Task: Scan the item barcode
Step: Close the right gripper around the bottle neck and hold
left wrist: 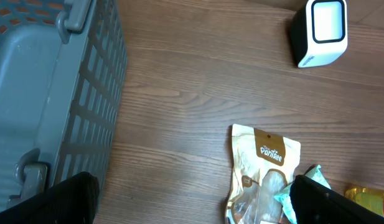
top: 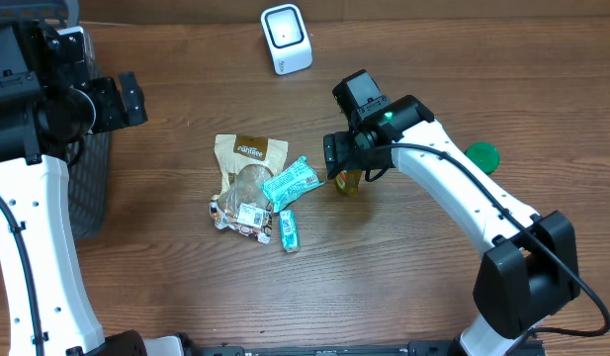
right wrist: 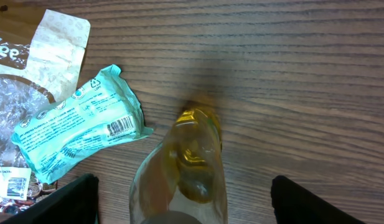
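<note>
**At the middle of the table: right jaws open around the bottle**

Closest to me, the right gripper (right wrist: 182, 185) is hanging over the bottle (right wrist: 195, 134), its jaws spread wide with one finger on each side and neither touching the plastic. The bottle is clear, is holding yellow liquid, and is sitting on the bare wood (top: 403, 287). It is standing upright.

Just left of the bottle, a teal packet (right wrist: 79, 134) is lying flat with its barcode facing up. It is overlapping a tan pouch (top: 248, 158). A smaller teal packet (top: 289, 229) and a wrapper with a white label (top: 240, 213) are lying at the nearer edge of that pile. A green disc (top: 480, 155) is lying well to the right, beyond the right arm.

Further back on the left, the left gripper (left wrist: 192, 186) is hovering fully open, holding nothing, beside the grey basket (left wrist: 55, 93) at the table's left edge.

Farthest from me, the white scanner (top: 286, 38) is standing at the rear of the table, well apart from the bottle and the pile.
</note>
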